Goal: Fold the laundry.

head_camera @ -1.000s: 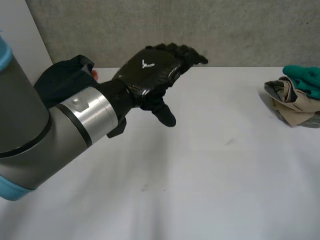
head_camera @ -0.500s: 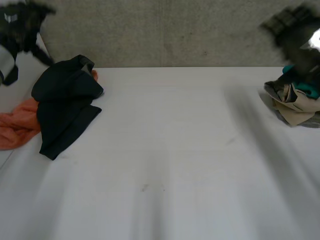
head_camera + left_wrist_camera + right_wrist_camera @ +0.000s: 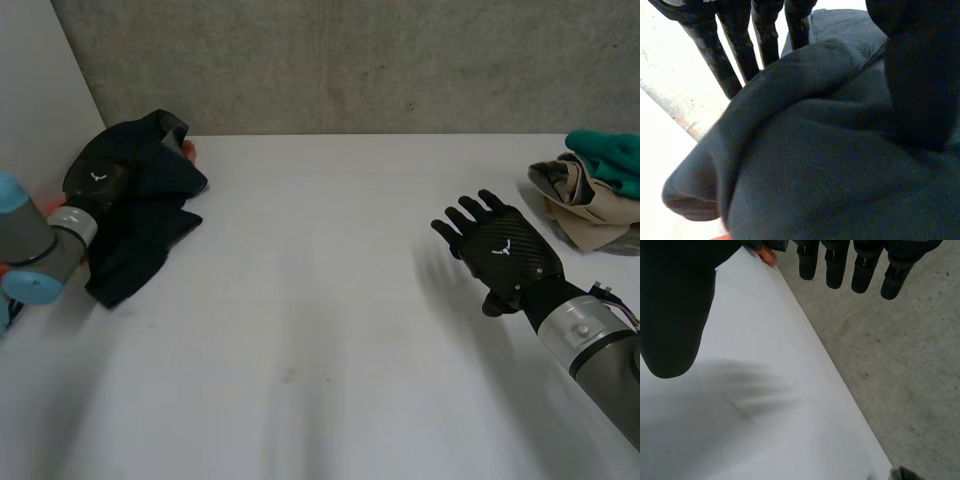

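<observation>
One broad white table spans the head view, bordered at 12 o'clock by a rough grey concrete floor. Two grey arms with light-blue caps reach in: the left arm from 9 o'clock and the right arm from 4 o'clock.

At about 10 o'clock on the table lies the crumpled dark navy garment, bunched into thick folds near the table's far corner. At about 2 o'clock, well apart from it, sits a heap of crumpled laundry, with a teal piece on top of beige and mottled olive pieces.

The black left hand lies on the upper part of the dark garment, at the side nearest its own arm. In the left wrist view its fingers are straight and a little apart, reaching past a rounded fold of the cloth, while the thumb hangs over the cloth on the other side of that fold. Whether the thumb presses the cloth cannot be told. The cloth lies under the palm.

The black right hand hovers at about 3 o'clock, near the heap but not touching it, and holds nothing. Its fingers are straight and spread, pointing towards the table's far edge, and the thumb stands off to the side over bare table.

A small sliver of orange cloth peeks out from behind the dark garment at its far edge.
</observation>
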Motion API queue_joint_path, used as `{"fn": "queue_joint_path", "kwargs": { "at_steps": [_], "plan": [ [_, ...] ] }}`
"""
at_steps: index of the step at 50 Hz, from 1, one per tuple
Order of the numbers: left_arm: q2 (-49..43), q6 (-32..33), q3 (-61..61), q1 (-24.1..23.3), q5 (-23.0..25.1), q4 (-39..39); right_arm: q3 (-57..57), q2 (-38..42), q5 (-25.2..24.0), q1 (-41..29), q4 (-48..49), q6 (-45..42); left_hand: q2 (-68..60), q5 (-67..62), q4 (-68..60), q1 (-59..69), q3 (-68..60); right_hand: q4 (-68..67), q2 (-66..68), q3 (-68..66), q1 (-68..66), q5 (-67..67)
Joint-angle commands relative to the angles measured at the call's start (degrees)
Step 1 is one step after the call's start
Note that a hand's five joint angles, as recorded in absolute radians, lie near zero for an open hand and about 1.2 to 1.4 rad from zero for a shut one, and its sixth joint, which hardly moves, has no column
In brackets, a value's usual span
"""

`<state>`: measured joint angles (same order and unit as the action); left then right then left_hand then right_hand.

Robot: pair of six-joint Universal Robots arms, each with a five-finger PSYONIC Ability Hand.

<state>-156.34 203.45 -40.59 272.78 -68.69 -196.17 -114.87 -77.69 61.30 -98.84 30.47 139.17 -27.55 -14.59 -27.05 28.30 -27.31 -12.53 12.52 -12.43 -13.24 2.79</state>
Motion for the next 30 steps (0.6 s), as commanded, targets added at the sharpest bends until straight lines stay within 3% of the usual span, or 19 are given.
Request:
{"fn": "queue_joint_path", "kwargs": {
  "at_steps": [1,5,12,16,20,24,28,30],
  "plan": [
    [-1.69,-0.16,2.19,-1.28,-0.3,-0.44,-0.62,-0.18,0.04,0.05,0.03,-0.04,-52.45,-55.41,-52.95,51.7,-52.69,2.53,-2.52,2.43,3.24,-2.79],
    [3.39,-0.51,-3.16,-4.36,-1.8,-2.63,-0.53,-0.53,0.13,0.05,0.03,-0.04,-52.45,-55.41,-52.95,51.7,-52.69,2.53,-2.52,2.43,3.24,-2.79],
    [25.27,-8.32,-24.16,-10.33,-0.92,-12.56,0.0,-0.88,1.8,0.05,0.12,0.05,-52.45,-55.41,-52.95,51.7,-52.69,2.53,-2.52,2.43,3.24,-2.79],
    [34.5,-14.91,-33.48,-15.96,4.25,-16.08,0.26,-1.58,3.29,0.23,0.12,0.05,-52.45,-55.41,-52.95,51.7,-52.69,2.53,-2.52,2.43,3.24,-2.79],
    [42.41,-17.82,-42.7,-21.92,13.56,-16.44,0.44,-3.52,4.61,0.67,0.12,0.22,-52.45,-55.41,-52.95,51.7,-52.69,2.53,-2.52,2.43,3.24,-2.79],
    [42.87,-17.82,-47.81,-26.84,18.23,-15.48,0.35,-4.75,5.4,0.93,0.12,0.49,-52.45,-55.41,-52.95,51.7,-52.69,2.53,-2.52,2.43,3.24,-2.79],
    [40.34,-17.39,-49.58,-32.03,19.3,-13.98,0.53,-5.89,6.72,1.2,0.12,2.41,-51.81,-54.76,-52.31,51.05,-52.05,2.53,-2.52,2.43,3.24,-2.79],
    [38.66,-17.03,-49.41,-33.45,19.21,-13.1,0.79,-6.24,7.25,1.28,0.12,4.26,-20.01,-22.96,-20.51,19.25,-20.25,2.53,-2.52,2.43,3.24,-2.79]
  ]
}}
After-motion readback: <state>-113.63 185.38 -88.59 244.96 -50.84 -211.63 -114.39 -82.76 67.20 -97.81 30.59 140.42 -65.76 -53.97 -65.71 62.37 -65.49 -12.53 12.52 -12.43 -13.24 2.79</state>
